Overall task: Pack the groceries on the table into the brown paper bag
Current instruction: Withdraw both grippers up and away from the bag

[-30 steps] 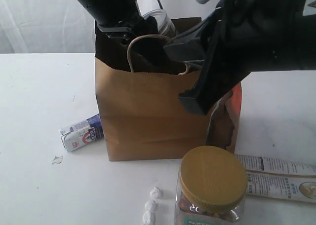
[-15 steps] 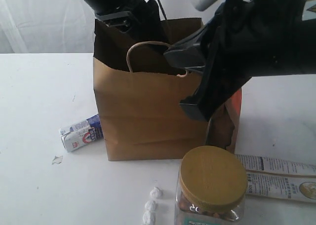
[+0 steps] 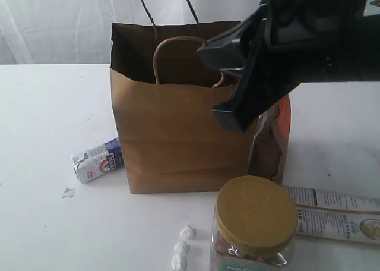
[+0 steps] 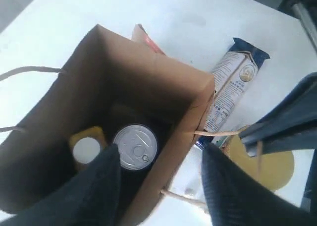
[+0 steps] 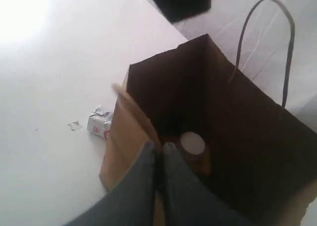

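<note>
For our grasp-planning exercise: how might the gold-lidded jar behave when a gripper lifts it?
The gold-lidded jar looks full, so probably heavy. Its clear walls seem smooth, perhaps slippery. Standing upright, it likely resists tipping.

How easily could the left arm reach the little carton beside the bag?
Probably yes: the carton lies uncovered on the table left of the bag, and the left end effector hangs open and empty above.

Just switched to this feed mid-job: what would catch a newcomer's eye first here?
The bag stands open mid-table, with the right end effector shut on its front handle. Inside it, seen from the left wrist, a can and a bottle stand side by side. A gold-lidded jar looms nearest the exterior camera, in front of the bag.
</note>
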{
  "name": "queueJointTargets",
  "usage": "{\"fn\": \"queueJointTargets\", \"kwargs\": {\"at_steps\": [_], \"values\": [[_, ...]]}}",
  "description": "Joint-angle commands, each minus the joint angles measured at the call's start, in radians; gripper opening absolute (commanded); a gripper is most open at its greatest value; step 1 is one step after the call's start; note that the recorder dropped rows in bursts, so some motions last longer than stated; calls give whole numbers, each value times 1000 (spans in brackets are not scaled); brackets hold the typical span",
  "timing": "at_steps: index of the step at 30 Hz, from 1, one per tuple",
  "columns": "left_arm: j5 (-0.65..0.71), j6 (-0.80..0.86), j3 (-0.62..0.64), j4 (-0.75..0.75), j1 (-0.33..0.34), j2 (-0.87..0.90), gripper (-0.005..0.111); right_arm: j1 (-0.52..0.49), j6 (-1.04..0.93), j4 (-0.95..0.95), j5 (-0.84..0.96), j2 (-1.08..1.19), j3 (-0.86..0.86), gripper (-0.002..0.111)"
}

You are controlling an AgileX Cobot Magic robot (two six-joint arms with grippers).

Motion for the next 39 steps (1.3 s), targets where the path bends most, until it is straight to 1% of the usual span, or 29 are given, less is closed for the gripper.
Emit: {"fn": "queueJointTargets", "kwargs": {"at_steps": [1,4,6,7,12,15,16,18,20,23,26,28,30,32,36,39], "values": [[87,-30,-5,30,-3,-81,54,4,7,5,-10,-2,-2,22],[87,-38,-5,61,-3,-118,54,4,14,10,-5,-2,-2,50],[87,-38,-5,80,-3,-136,54,4,37,10,-5,-4,-2,61],[87,-38,-5,85,-3,-142,54,4,43,10,-5,-9,-2,63],[87,-48,-5,96,-3,-153,54,4,82,-28,-11,-67,-2,63],[87,-62,-5,124,-3,-155,54,4,247,-219,-18,-131,-2,63],[87,-65,-5,132,-3,-158,54,4,340,-336,-3,-156,-2,63],[87,-65,-5,153,-3,-167,54,4,515,-500,57,-200,-2,63],[87,-65,-5,168,-3,-179,54,4,676,-625,169,-244,-2,63],[87,-77,-5,189,-3,-202,54,4,738,-694,296,-294,-2,63],[87,-115,-5,223,-3,-228,53,4,753,-694,360,-332,-2,63],[87,-135,-5,258,-3,-250,48,4,771,-692,391,-350,-2,62],[87,-167,-5,321,-3,-280,36,4,788,-690,424,-361,-2,62],[87,-189,-5,368,-3,-314,22,4,788,-683,458,-363,0,62],[87,-195,29,387,-3,-400,0,4,788,-609,470,-363,19,62],[87,-216,100,394,-3,-479,0,4,786,-545,470,-363,73,62]]}}
